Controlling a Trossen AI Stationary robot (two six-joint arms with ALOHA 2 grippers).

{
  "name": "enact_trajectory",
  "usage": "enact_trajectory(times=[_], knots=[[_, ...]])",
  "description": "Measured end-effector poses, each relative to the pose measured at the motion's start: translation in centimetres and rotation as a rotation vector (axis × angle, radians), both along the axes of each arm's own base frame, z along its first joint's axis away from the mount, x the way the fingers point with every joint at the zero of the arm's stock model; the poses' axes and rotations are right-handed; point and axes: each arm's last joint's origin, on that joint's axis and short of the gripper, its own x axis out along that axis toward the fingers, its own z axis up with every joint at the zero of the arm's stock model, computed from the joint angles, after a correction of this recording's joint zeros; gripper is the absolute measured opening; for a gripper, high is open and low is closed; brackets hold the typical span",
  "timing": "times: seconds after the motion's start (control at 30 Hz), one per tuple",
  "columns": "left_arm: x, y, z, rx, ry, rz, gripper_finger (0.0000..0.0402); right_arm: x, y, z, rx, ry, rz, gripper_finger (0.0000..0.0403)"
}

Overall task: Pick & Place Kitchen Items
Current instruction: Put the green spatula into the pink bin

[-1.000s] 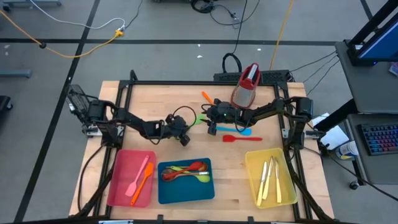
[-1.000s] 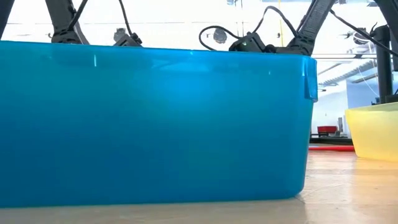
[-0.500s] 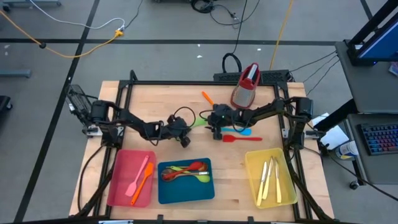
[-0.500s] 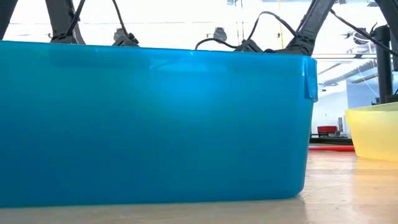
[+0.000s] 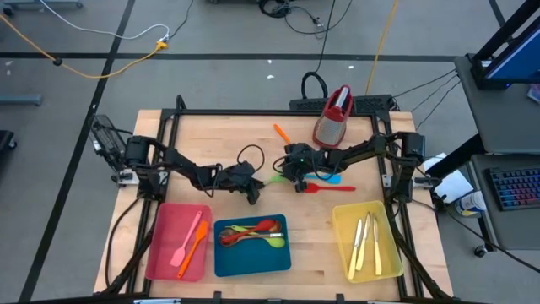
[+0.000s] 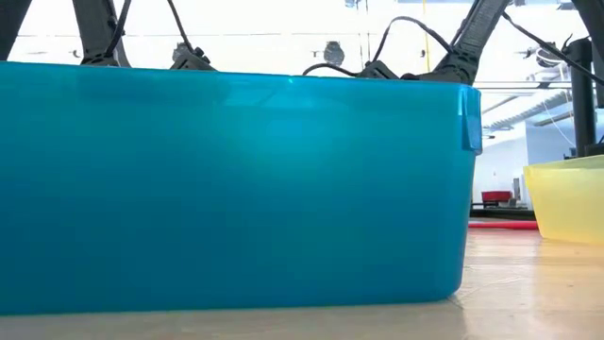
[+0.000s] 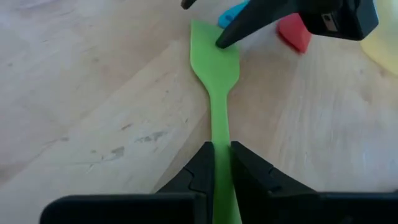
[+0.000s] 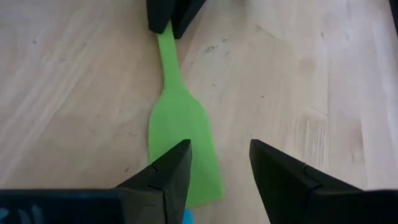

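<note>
The green spatula [image 7: 215,74] lies flat on the counter [image 5: 211,135] near its middle, handle toward the left edge, and the step in hand looks like a handover or release of it. The left tool [image 7: 222,167] is clamped narrowly on the handle, while the right tool [image 8: 217,168] hovers over the blade with its fingers spread wide. The blue spatula [image 5: 329,177] and red spatula [image 5: 325,187] lie just beyond, and an orange spatula [image 5: 281,133] nearer the far edge. Next, probably, the left arm must lift it clear and carry it to the red tray [image 5: 164,245] at the near left corner.
</note>
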Motion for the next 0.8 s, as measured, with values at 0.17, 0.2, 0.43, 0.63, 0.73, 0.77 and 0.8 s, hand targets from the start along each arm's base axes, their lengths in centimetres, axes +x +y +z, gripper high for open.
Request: enact_trajectory(times=[0.17, 0.2, 0.43, 0.63, 0.73, 0.77, 0.8], knots=[[0.0, 0.2, 0.0, 0.012, 0.001, 0.006, 0.0041, 0.2, 0.6, 0.1, -0.01, -0.007, 0.013, 0.016], [0.0, 0.2, 0.0, 0.012, 0.0, 0.007, 0.0041, 0.3, 0.7, 0.1, -0.015, -0.016, 0.019, 0.016], [0.0, 0.4, 0.0, 0.008, 0.004, 0.012, 0.0041, 0.6, 2.1, 1.0, 0.015, -0.057, 0.047, 0.016], [0.0, 0.4, 0.1, 0.008, -0.002, 0.013, 0.0041, 0.0, 3.4, -0.1, 0.053, 0.07, 0.06, 0.016], [0.0, 0.4, 0.1, 0.023, -0.009, 0.002, 0.0041, 0.1, 3.3, 0.0, 0.055, 0.053, 0.052, 0.016], [0.1, 0.3, 0.2, 0.026, -0.009, -0.003, 0.0041, 0.2, 3.3, 0.1, 0.053, 0.037, 0.052, 0.016], [0.1, 0.3, 0.2, 0.025, -0.012, -0.006, 0.0041, 0.3, 3.2, 0.2, 0.045, 0.022, 0.052, 0.016]])
